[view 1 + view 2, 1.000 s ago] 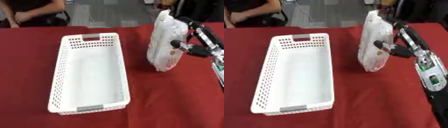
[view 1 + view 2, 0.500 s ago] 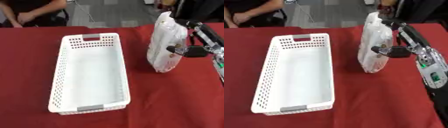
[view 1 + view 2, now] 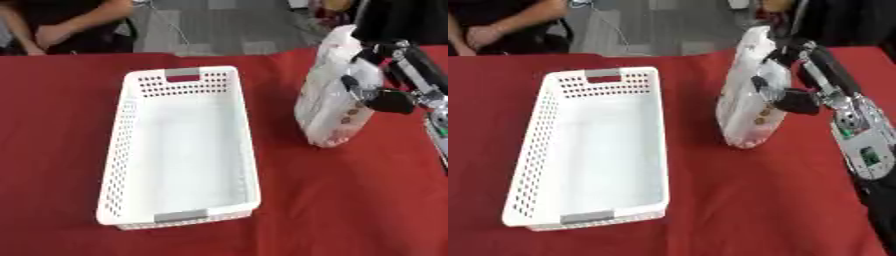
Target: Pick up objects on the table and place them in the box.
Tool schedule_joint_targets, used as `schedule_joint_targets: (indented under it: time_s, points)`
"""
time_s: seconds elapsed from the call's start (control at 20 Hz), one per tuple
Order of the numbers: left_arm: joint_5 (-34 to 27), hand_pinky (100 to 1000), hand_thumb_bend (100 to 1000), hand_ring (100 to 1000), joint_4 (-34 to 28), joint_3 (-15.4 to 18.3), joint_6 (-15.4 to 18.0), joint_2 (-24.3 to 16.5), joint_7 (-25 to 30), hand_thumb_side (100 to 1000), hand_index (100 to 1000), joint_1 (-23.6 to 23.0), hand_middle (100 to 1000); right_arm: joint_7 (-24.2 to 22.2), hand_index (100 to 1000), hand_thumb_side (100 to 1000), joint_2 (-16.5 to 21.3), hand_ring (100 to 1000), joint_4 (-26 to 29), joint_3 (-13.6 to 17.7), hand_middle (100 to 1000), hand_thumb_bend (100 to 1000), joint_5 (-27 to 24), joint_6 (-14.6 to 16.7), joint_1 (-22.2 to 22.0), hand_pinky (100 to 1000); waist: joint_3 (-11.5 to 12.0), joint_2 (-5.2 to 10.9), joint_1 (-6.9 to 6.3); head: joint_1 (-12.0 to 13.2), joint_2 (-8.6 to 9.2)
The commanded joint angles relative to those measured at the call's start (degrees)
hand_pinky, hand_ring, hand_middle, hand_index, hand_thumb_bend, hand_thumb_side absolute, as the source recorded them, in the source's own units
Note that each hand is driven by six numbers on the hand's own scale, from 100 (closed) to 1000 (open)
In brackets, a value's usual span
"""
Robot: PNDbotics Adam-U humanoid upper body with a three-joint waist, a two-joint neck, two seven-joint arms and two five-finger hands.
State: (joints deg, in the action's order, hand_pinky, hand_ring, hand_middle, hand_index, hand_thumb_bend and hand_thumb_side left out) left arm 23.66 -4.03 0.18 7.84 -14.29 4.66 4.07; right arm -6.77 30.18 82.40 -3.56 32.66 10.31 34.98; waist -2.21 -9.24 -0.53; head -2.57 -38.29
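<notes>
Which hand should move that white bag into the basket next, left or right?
Right. The right hand is already closed on the bag, which stands upright just right of the empty white basket. The left hand shows in neither view.

basket (image 3: 179, 150) left on table (image 3: 350, 200); bag (image 3: 332, 100) right of basket.

Clearance around the basket
We see the basket (image 3: 179, 150) open on top; the bag (image 3: 332, 100) stands just right, bare cloth (image 3: 350, 200) between.
</notes>
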Motion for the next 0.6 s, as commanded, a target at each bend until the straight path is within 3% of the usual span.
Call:
schedule_joint_targets:
  time_s: [0.05, 0.15, 0.4, 0.6]
  points:
    - [0.25, 648, 100, 615, 0.07, 0.05, -0.04, -1.34, -0.08, 253, 805, -0.07, 685, 2.21, 517, 228, 1.29, 300, 1.45, 0.27, 323, 144, -0.31, -0.05, 0.16, 100, 0.04, 0.61, -0.01, -0.75, 0.58]
    - [0.27, 648, 100, 616, 0.07, 0.04, -0.04, -1.34, -0.05, 253, 804, -0.06, 685, 2.66, 468, 181, 1.33, 251, 1.53, 0.16, 273, 100, -0.36, -0.02, -0.05, 100, 0.05, 0.62, 0.0, -0.75, 0.57]
    - [0.32, 648, 100, 616, 0.07, 0.05, -0.05, -1.32, -0.03, 253, 804, -0.04, 685, 3.64, 326, 100, 1.3, 111, 1.62, 0.18, 121, 100, -0.87, -0.06, -0.34, 100, 0.09, 0.64, 0.01, -0.78, 0.61]
    - [0.34, 649, 100, 616, 0.06, 0.05, -0.07, -1.31, 0.01, 253, 804, -0.03, 685, 5.24, 232, 100, 1.34, 100, 1.74, 0.17, 100, 100, -1.22, -0.42, -0.47, 100, 0.13, 0.61, 0.03, -0.77, 0.58]
